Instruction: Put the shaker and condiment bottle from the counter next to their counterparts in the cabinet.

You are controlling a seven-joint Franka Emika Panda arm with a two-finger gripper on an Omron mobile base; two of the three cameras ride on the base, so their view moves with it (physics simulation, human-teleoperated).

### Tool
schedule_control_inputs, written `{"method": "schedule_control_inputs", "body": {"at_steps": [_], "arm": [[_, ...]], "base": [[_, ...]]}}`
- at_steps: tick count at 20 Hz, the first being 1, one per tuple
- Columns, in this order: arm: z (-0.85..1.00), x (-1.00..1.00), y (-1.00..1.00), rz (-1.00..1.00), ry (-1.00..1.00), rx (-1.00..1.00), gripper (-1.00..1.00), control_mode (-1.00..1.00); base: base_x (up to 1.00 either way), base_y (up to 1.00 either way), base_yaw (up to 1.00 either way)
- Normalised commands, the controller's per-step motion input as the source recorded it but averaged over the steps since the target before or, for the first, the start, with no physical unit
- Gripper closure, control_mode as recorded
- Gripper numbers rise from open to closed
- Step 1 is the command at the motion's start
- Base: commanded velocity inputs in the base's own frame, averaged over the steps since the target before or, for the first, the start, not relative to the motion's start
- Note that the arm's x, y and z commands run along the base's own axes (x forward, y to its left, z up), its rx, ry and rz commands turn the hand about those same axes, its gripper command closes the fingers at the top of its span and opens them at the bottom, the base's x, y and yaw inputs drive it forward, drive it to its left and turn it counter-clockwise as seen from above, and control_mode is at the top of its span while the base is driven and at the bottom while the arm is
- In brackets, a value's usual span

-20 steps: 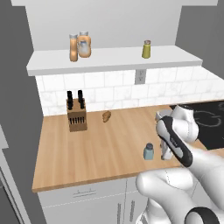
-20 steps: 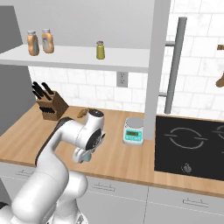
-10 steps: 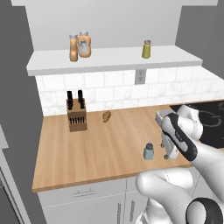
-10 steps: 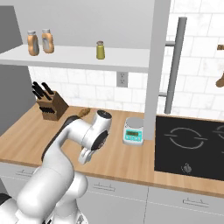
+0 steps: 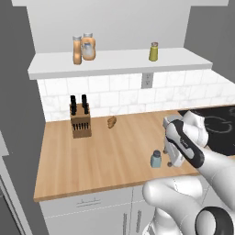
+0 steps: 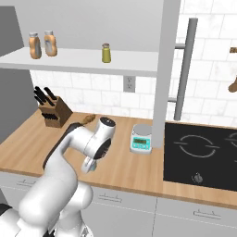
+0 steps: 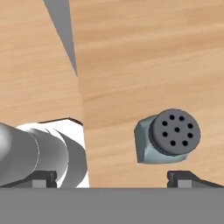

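The blue-grey shaker [image 5: 156, 159] stands on the wooden counter [image 5: 105, 160] near its front edge. Its dark, holed cap [image 7: 175, 132] faces the hand camera. My gripper [image 5: 170, 162] hangs just right of the shaker and points down at the counter. It is open, and in the hand view the shaker [image 7: 167, 140] lies ahead of the gripper [image 7: 116, 177], close to the right fingertip [image 7: 188, 177]. On the white cabinet ledge [image 5: 119, 62] the small pale orange condiment bottle [image 5: 77, 49] stands beside the wider orange bottle [image 5: 88, 46]. The yellow-green shaker [image 5: 154, 51] stands further right.
A knife block [image 5: 80, 121] and a small brown pastry [image 5: 111, 121] sit at the back of the counter. A teal kitchen scale [image 6: 140, 139] stands left of the black cooktop [image 6: 199, 152]. A wall outlet [image 5: 147, 80] is on the tiled backsplash.
The hand has sunk a little and drifted left, settling beside the shaker. The shaker and the shelf items have not moved.
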Motion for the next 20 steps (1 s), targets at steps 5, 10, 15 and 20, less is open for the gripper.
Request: {"method": "schedule_control_inputs", "body": {"at_steps": [5, 10, 15, 20], "arm": [[-0.02, 0.43, 0.00, 0.03, -0.04, 0.14, -1.00, -1.00], [-0.14, 0.20, 0.00, 0.07, -0.01, 0.12, -1.00, -1.00], [-0.14, 0.05, 0.00, 0.04, 0.00, 0.05, -1.00, -1.00], [-0.02, 0.16, 0.00, 0.00, -0.04, 0.01, -1.00, -1.00]], "base": [[0.00, 0.00, 0.00], [0.00, 0.00, 0.00], [0.00, 0.00, 0.00], [0.00, 0.00, 0.00]]}}
